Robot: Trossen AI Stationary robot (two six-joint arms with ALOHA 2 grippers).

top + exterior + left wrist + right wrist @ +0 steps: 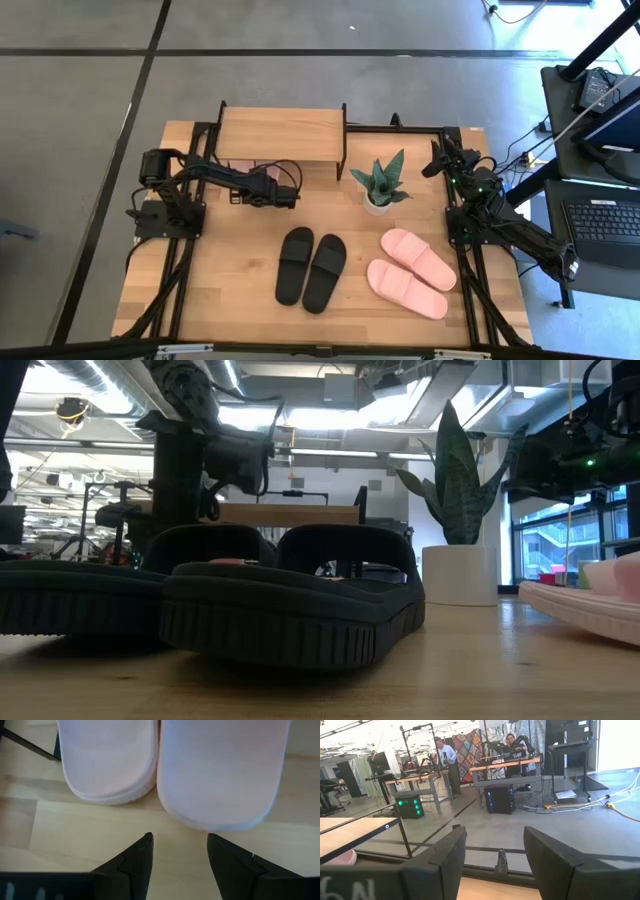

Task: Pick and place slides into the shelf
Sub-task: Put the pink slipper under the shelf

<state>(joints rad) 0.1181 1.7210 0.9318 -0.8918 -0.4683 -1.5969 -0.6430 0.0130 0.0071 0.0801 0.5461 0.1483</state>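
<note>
While loose: two black slides [311, 266], two pink slides [407, 272].

A robotics lab or workshop in an open industrial hall is shown. In the low view, exposed ducts [100, 375] and strip lights [330, 420] are seen along the upper part of the frame, and at the upper centre of the right wrist view further workbenches [505, 765] loaded with arm rigs are seen, with two people [447, 757] standing beside them on a bare grey floor [580, 827]. At the right edge of the high view a laptop [605, 220] on a dark cart is seen, with cables [520, 160] trailing near it.
</note>
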